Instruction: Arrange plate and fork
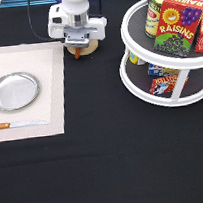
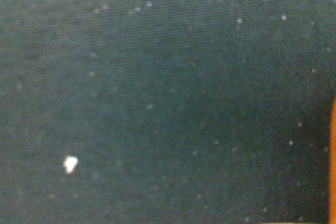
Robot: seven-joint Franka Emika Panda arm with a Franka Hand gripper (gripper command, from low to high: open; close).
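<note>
The shiny round plate [image 1: 13,91] lies on the beige placemat [image 1: 45,64] at the exterior view's left. My gripper [image 1: 79,43] hangs near the exterior view's top, directly over a small round wooden coaster [image 1: 87,50]. A short brown-orange tip [image 1: 77,55], which looks like the fork's handle, pokes out just below the hand; the rest of the fork is hidden under it. The hand body hides how the gripper stands. The wrist view shows mostly black cloth [image 2: 150,110] with an orange sliver [image 2: 331,125] at one edge.
A wooden-handled knife [image 1: 19,124] lies on the placemat below the plate. A white two-tier turntable [image 1: 167,78] with a raisin box [image 1: 180,26], a can and other groceries stands at the exterior view's right. Black cloth covers the table.
</note>
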